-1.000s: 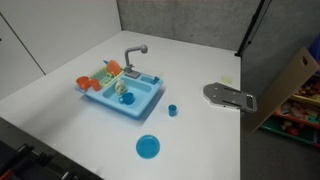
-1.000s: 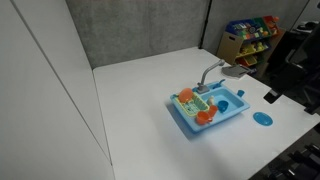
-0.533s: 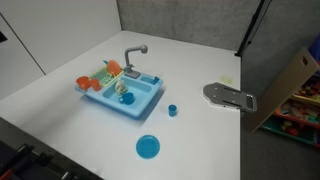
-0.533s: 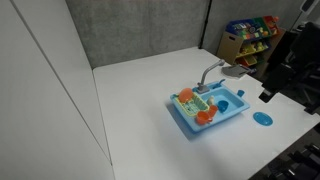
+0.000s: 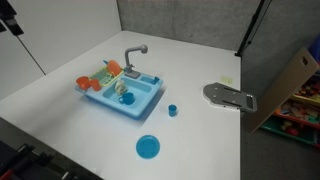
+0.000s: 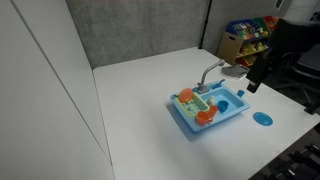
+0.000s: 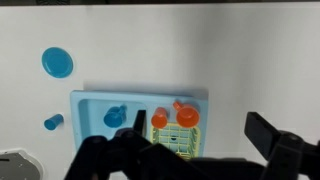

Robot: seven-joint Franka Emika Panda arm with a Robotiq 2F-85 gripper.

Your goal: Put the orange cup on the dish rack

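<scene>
The blue toy sink unit (image 7: 95, 103) with a grey faucet (image 5: 135, 53) stands on the white table in both exterior views (image 6: 228, 117). Its yellow-green dish rack (image 7: 176, 143) (image 5: 100, 75) is at one end. Two orange cup-like pieces (image 7: 186, 118) (image 7: 160, 120) sit at the rack's edge, and they also show in both exterior views (image 5: 113, 68) (image 5: 85, 84) (image 6: 204, 116). My gripper (image 7: 194, 124) is open and empty, high above the sink, and its fingers frame the rack. It hangs beside the sink in an exterior view (image 6: 248, 84).
A small blue cup (image 5: 172, 110) and a blue plate (image 5: 147, 147) lie on the table beside the sink. A blue item (image 7: 114, 117) lies in the basin. A grey flat object (image 5: 230, 96) is near the table's edge. Toy shelves (image 6: 248, 35) stand beyond the table.
The arm has moved toward the sink unit in an exterior view. A dark part of it now shows at the top-left corner of the other. The objects have not moved.
</scene>
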